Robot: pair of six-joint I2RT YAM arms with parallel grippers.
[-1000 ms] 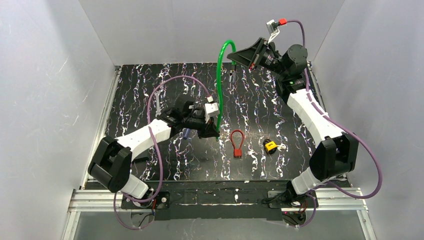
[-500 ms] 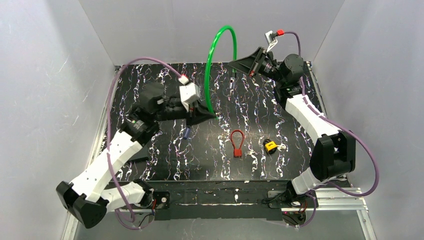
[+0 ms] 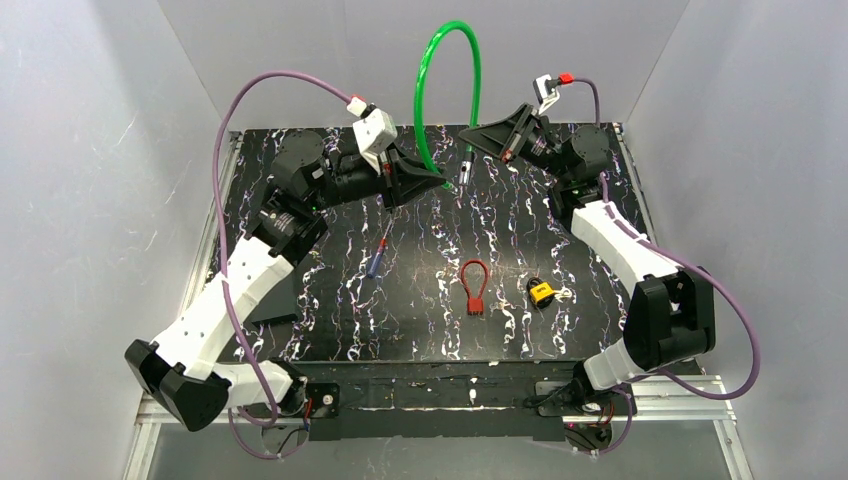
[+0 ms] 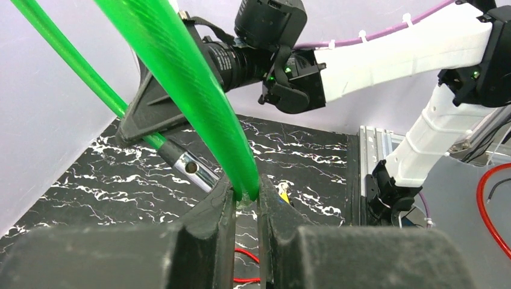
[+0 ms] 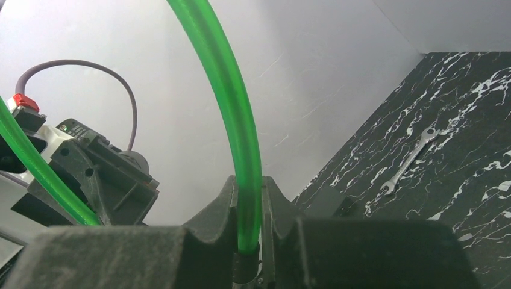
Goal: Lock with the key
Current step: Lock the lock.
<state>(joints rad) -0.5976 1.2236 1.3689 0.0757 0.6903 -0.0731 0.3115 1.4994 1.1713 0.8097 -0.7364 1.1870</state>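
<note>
A small yellow item lies on the mat at the front right, with the tiny silvery key (image 3: 563, 294) right beside it. Neither gripper is near the key. Both grippers hang high over the back of the mat, holding the lock, a green cable (image 3: 447, 28) that arches between them. My left gripper (image 3: 437, 180) (image 4: 246, 195) is shut on one end. My right gripper (image 3: 468, 130) (image 5: 248, 186) is shut on the other end, whose metal tip (image 3: 463, 170) (image 4: 190, 168) hangs below the fingers. A sliver of the yellow item shows past the left fingers.
A red loop-shaped piece (image 3: 474, 285) lies mid-mat, left of the yellow item. A blue-handled screwdriver (image 3: 378, 258) lies on the mat, left of centre. A silver spanner (image 5: 410, 159) rests near the mat's far left. White walls close in on three sides.
My left arm rose and swung toward the back with its end of the green cable, so the loop stands taller. The right gripper dropped slightly. The screwdriver came into view.
</note>
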